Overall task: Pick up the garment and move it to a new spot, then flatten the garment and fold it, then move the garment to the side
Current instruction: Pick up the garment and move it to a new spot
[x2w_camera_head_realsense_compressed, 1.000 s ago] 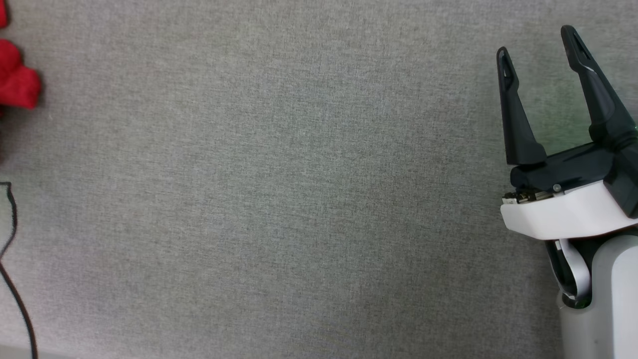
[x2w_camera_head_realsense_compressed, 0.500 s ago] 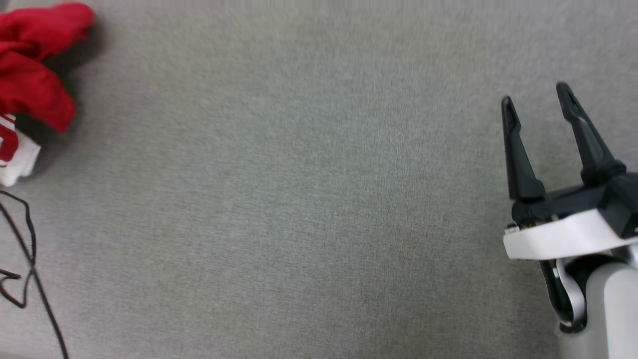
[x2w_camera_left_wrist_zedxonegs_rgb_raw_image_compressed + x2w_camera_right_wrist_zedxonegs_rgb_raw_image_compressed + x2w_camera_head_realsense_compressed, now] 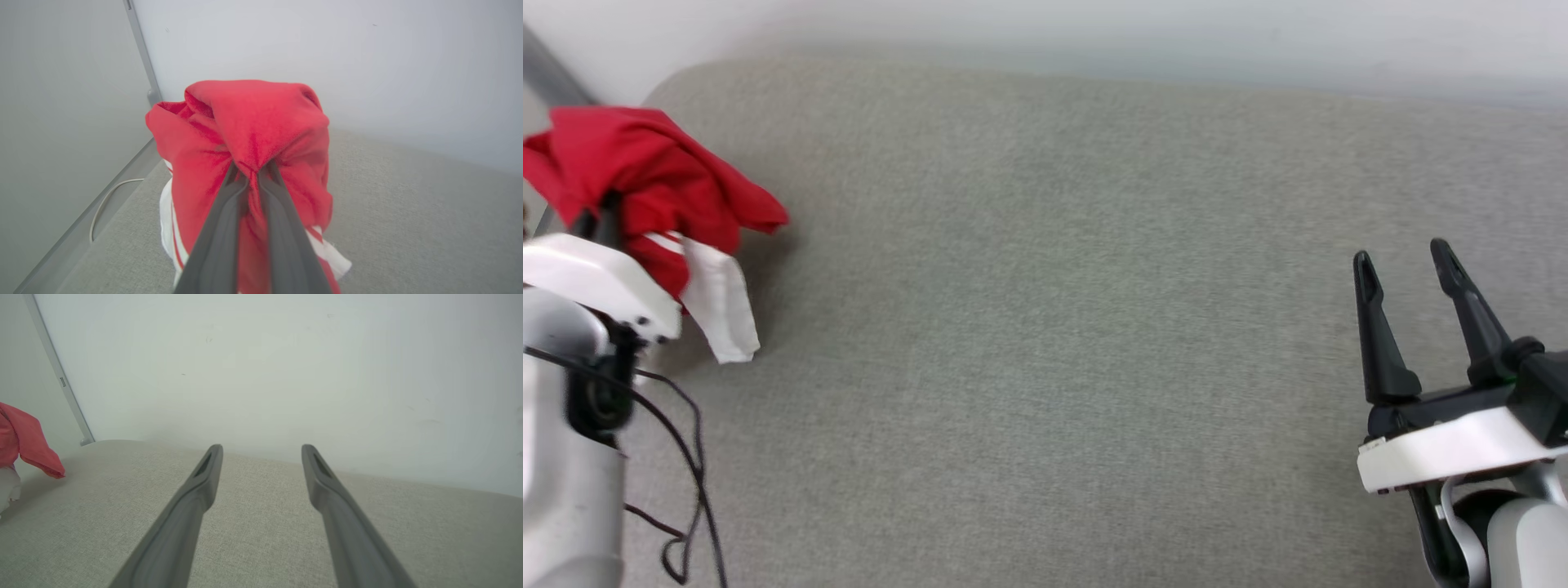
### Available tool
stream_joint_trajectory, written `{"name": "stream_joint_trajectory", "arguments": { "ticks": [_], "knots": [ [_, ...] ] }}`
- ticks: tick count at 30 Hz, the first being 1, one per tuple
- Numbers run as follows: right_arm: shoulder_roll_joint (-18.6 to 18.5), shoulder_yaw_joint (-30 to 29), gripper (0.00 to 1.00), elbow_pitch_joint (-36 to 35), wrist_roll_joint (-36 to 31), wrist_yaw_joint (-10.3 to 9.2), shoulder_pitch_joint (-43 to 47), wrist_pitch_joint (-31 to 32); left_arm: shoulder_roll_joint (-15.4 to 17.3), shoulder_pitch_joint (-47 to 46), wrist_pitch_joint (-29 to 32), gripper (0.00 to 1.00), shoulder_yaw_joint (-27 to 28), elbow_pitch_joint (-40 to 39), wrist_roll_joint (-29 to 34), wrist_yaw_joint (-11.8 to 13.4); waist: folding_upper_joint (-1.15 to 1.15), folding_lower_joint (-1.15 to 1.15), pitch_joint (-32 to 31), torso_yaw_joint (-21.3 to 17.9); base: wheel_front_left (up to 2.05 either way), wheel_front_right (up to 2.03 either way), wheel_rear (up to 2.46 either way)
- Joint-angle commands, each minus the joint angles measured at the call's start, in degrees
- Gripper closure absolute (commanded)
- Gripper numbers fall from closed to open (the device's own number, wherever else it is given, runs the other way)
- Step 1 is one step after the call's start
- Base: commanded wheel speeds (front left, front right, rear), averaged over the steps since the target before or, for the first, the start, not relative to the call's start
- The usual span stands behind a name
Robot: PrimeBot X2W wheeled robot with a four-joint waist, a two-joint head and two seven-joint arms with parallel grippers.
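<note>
Garment [image 3: 253, 122] tight within left hand [image 3: 253, 168], wrist view

I count one garment [image 3: 654, 175], and on it one white sleeve end [image 3: 719, 310] in the head view. I have two grippers, my left gripper [image 3: 252, 169] and my right gripper [image 3: 1401, 255]; each has two dark fingers [image 3: 196, 498], which makes four fingers in all. There is one grey surface [image 3: 1045, 327] and one pale wall [image 3: 261, 367]. Cables come to two: one black cable [image 3: 693, 457] by my left arm in the head view, and one pale cable [image 3: 104, 200] in my left wrist view. One grey strip [image 3: 56, 363] runs up the wall, a single one
</note>
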Motion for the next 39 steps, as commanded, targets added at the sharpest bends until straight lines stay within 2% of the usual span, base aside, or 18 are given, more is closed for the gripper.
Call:
{"name": "stream_joint_trajectory", "arguments": {
  "ticks": [1, 8, 14, 23, 31, 38, 39],
  "knots": [
    [0.1, -0.2, 0.00, 0.2, 0.7, -0.06, 1.2, -0.2, -0.9, 1.1, -1.0, 1.00, -0.7, -1.3, 0.2, -0.1, 0.00, 0.02, -2.1, -2.0, 0.00, 0.00, 0.00],
    [0.1, -0.7, 0.00, 0.3, 1.9, -0.06, 4.1, 0.5, -4.9, 5.5, -1.3, 1.00, -5.4, -6.8, 0.9, -1.6, 0.00, 0.02, -4.4, -6.3, 0.00, 0.00, 0.00],
    [0.1, -0.4, 0.00, -0.5, 2.7, -0.05, 4.7, 0.5, -7.8, 8.3, 2.9, 1.00, -13.2, -14.1, 2.8, -4.2, 0.00, 0.02, -3.6, -12.0, 0.00, 0.00, 0.00],
    [0.1, -0.6, 0.00, -0.9, 3.7, -0.05, 3.5, -0.6, -11.4, 10.5, 8.0, 1.00, -26.5, -20.1, 5.1, -7.3, 0.00, 0.02, -0.3, -17.6, 0.00, 0.00, 0.00],
    [0.1, -0.7, 0.00, -0.8, 4.2, -0.06, 2.4, -1.6, -12.8, 12.7, 10.4, 1.00, -39.4, -21.1, 6.6, -8.5, 0.00, 0.02, 3.3, -19.2, 0.00, 0.00, 0.00],
    [0.1, -0.8, 0.00, 0.4, 4.2, -0.06, 1.8, -2.4, -12.9, 13.0, 9.4, 1.00, -45.5, -20.4, 5.3, -8.6, 0.00, 0.02, 3.7, -18.5, 0.00, 0.00, 0.00],
    [0.1, -0.9, 0.00, 0.5, 4.1, -0.06, 1.8, -2.5, -13.0, 12.9, 8.9, 0.64, -45.8, -20.6, 5.0, -8.6, 0.00, 0.02, 3.4, -18.3, 0.00, 0.00, 0.00]
  ]
}}
